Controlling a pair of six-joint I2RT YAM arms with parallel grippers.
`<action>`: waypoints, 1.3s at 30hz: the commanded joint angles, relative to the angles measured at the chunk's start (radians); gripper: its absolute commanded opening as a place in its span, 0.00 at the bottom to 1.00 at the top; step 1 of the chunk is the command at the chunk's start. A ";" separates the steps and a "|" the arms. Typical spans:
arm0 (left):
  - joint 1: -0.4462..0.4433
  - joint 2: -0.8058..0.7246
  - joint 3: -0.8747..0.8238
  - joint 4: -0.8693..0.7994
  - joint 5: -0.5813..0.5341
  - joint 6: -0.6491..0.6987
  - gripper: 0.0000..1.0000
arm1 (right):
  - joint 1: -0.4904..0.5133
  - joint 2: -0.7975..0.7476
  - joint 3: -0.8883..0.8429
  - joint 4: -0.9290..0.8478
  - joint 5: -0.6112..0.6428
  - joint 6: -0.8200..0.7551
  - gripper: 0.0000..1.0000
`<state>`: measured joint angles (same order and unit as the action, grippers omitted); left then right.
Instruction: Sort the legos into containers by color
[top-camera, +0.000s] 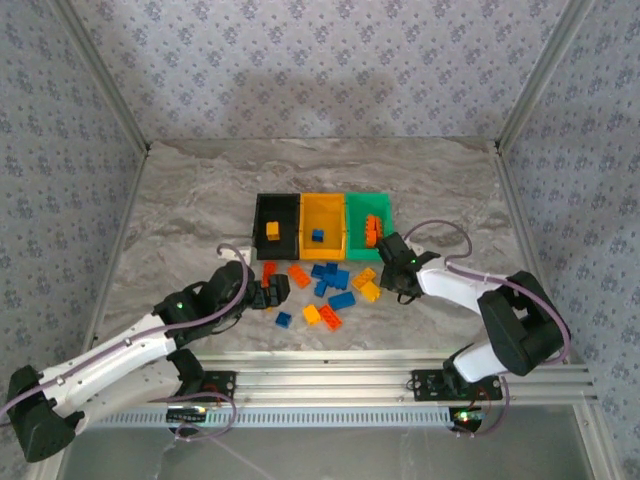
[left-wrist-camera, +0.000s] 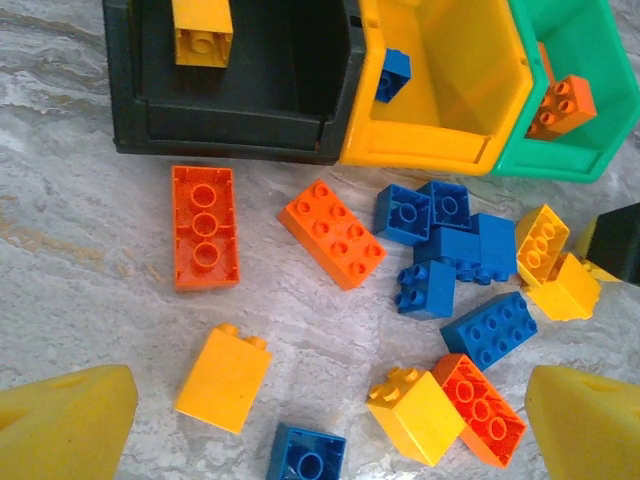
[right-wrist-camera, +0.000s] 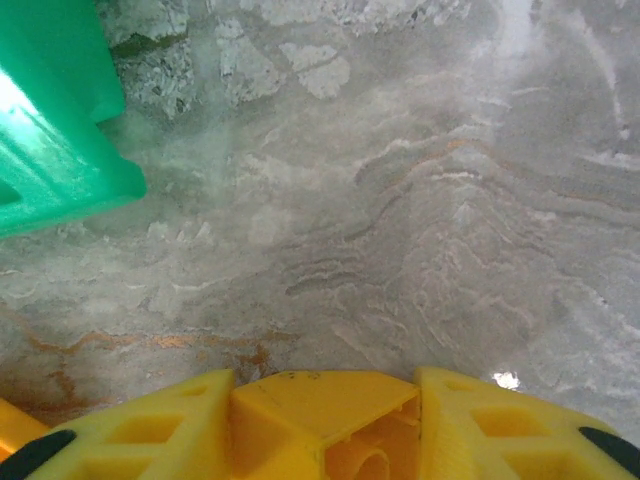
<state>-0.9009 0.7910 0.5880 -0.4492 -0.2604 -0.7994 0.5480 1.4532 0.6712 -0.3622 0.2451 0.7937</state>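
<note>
My right hand (right-wrist-camera: 320, 380) is clenched on a yellow brick (right-wrist-camera: 300, 415). The brick sits between my two fingers (right-wrist-camera: 150, 430) with its hollow underside turned toward the wrist camera. Seen from above, this hand hangs to the right of the yellow bin (top-camera: 322, 240), just off the near right corner of the green bin (right-wrist-camera: 50, 130). There is bare bench (top-camera: 200, 200) beneath it.

My left hand (top-camera: 272, 291) is released, its fingers (left-wrist-camera: 70, 425) spread wide and grasping nothing. It is to the near left of the yellow bin, over the left end of the loose pile (top-camera: 320, 290).

The three bins stand in a row, side against side. The black bin (left-wrist-camera: 230, 125) is left of the yellow bin and the green bin is right of it. The black bin holds a stray yellow brick (left-wrist-camera: 203, 30), the yellow bin holds a blue brick (left-wrist-camera: 393, 75), and orange bricks (left-wrist-camera: 562, 105) lie in the green bin.

The pile lies on the bench on the near side of the yellow bin, apart from all three bins. To the near left of that bin, a long orange brick (left-wrist-camera: 204, 227) lies studs down and a second orange brick (left-wrist-camera: 332, 232) lies tilted beside it. Straight in front of the bin is a blue cluster (left-wrist-camera: 445, 245) of bricks touching one another. To the near right, a yellow pair (left-wrist-camera: 555, 265) lean together. Nearer to me lie more yellow, orange and blue bricks.
</note>
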 joint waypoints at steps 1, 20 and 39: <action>0.011 -0.018 -0.007 -0.029 -0.032 -0.016 1.00 | -0.006 -0.008 -0.014 0.023 -0.045 -0.021 0.43; 0.082 -0.169 -0.103 -0.159 -0.079 -0.027 1.00 | 0.281 -0.013 0.359 0.014 -0.077 -0.123 0.37; 0.097 -0.254 -0.149 -0.200 -0.014 -0.025 1.00 | 0.280 0.739 1.210 -0.022 -0.224 -0.131 0.47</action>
<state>-0.8112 0.5449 0.4385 -0.6300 -0.2974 -0.8288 0.8429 2.1479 1.8164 -0.3298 0.0364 0.6388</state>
